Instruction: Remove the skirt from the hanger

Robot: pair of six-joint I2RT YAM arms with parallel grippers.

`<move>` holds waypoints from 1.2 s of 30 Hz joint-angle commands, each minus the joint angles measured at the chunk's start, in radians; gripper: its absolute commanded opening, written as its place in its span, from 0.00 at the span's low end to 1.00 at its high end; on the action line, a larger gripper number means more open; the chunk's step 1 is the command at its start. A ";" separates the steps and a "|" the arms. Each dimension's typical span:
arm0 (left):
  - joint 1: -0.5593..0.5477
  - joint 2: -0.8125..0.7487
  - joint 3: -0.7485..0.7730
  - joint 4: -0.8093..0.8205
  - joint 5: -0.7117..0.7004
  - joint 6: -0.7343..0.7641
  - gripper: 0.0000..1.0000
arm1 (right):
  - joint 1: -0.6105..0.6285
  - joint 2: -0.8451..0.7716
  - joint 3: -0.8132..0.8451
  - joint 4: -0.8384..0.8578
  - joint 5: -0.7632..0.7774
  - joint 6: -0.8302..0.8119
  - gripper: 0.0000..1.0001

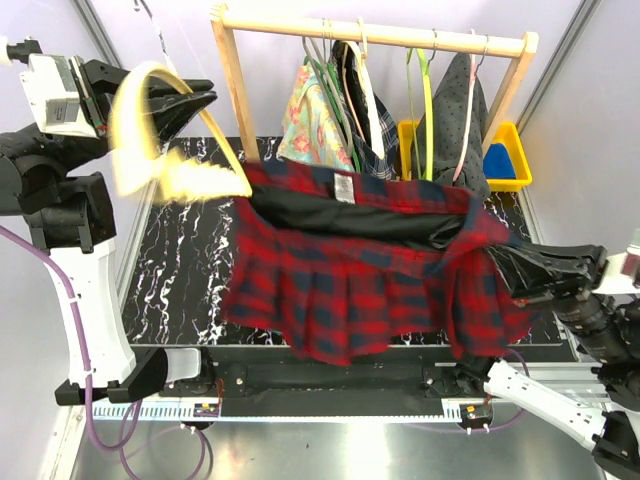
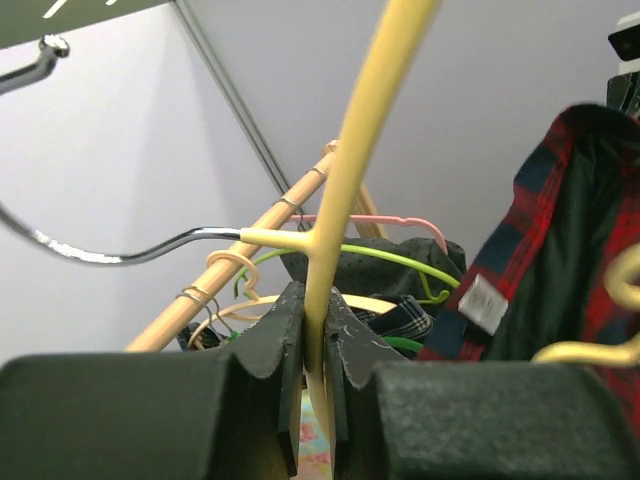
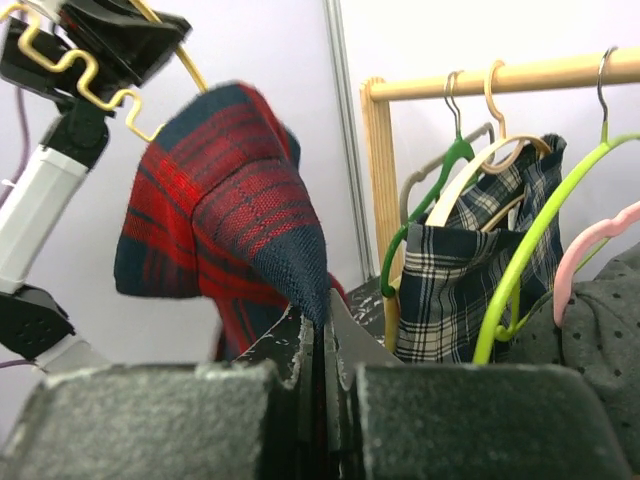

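Observation:
The red and navy plaid skirt hangs spread between my two arms above the table. My left gripper is raised at the upper left, shut on the yellow hanger, which shows blurred. In the left wrist view the hanger's thin bar is pinched in the left gripper, with the skirt to its right. The skirt's left waistband end meets the hanger's lower arm; I cannot tell if it is still hooked. My right gripper is shut on the skirt's right edge, and the cloth rises from that gripper.
A wooden rack stands at the back with several hung garments: floral, checked and dark dotted. A yellow bin sits behind on the right. The black marbled table lies below the skirt.

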 commanded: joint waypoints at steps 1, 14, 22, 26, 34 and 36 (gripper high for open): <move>0.007 -0.018 -0.019 0.072 -0.103 -0.008 0.00 | -0.001 0.133 -0.008 0.107 0.007 0.015 0.00; -0.027 0.036 0.083 0.090 -0.220 -0.043 0.00 | -0.001 0.684 0.491 0.381 -0.203 -0.192 0.00; 0.269 -0.026 -0.127 0.204 -0.145 -0.205 0.00 | -0.001 0.761 0.624 0.294 -0.253 -0.243 0.00; 0.456 -0.015 -0.232 0.184 -0.043 -0.331 0.00 | -0.002 0.747 0.601 0.252 -0.242 -0.264 0.00; 0.567 -0.064 -0.421 -1.145 -0.352 0.941 0.00 | -0.002 0.721 0.556 0.137 -0.182 -0.341 0.00; 0.568 -0.075 -0.553 -1.164 -0.552 0.999 0.00 | -0.001 0.724 0.552 0.114 -0.168 -0.356 0.00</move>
